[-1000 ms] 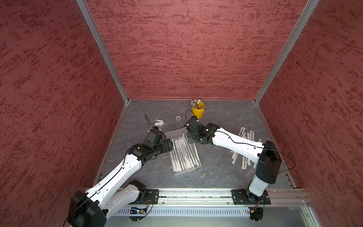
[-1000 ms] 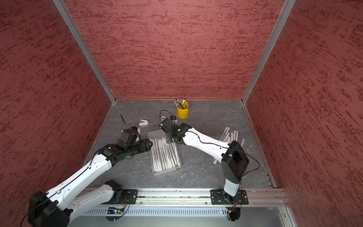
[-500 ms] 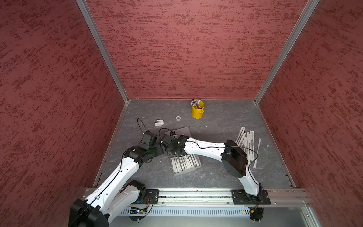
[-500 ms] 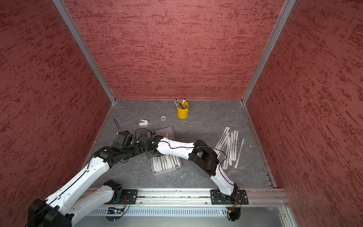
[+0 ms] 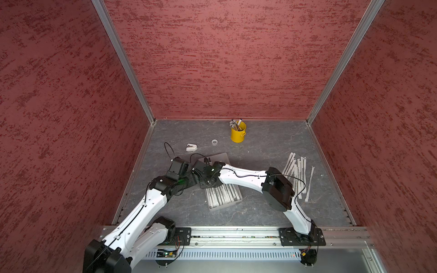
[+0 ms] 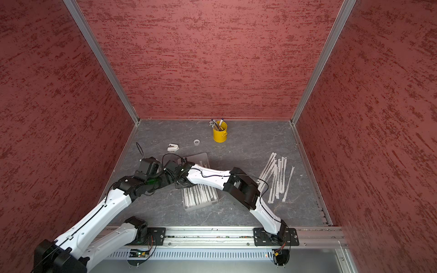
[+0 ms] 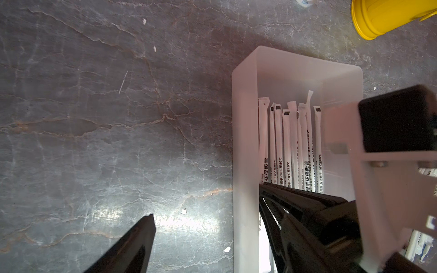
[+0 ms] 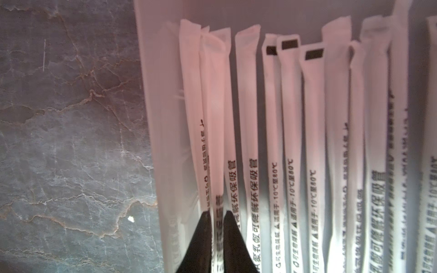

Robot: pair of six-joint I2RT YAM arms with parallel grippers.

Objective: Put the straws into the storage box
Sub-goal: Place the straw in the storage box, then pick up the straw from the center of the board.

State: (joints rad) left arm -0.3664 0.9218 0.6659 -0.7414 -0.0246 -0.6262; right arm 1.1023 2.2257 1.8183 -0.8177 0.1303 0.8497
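Observation:
The storage box (image 5: 213, 208) (image 6: 189, 208) lies mid-table with several straws (image 5: 223, 194) (image 7: 287, 146) (image 8: 290, 118) side by side in it. More straws (image 5: 298, 175) (image 6: 276, 179) lie loose on the table at the right. My right gripper (image 8: 216, 212) is down inside the box by its wall (image 8: 151, 118), jaws close on either side of one straw (image 8: 212, 106). My left gripper (image 7: 205, 203) is open and straddles the box's long wall (image 7: 244, 141), one finger above the table and one above the box. In both top views the wrists hide both grippers.
A yellow cup of pens (image 5: 238, 135) (image 6: 220, 135) (image 7: 390, 16) stands at the back. A tape ring (image 5: 214, 142) and a small white clip (image 5: 191, 147) lie behind the box. Red walls close in three sides. The two wrists nearly touch over the box.
My right arm has swung from the box's far end to its left side, elbow folding low over the table. The left wrist has shifted slightly toward the front and stays beside the box.

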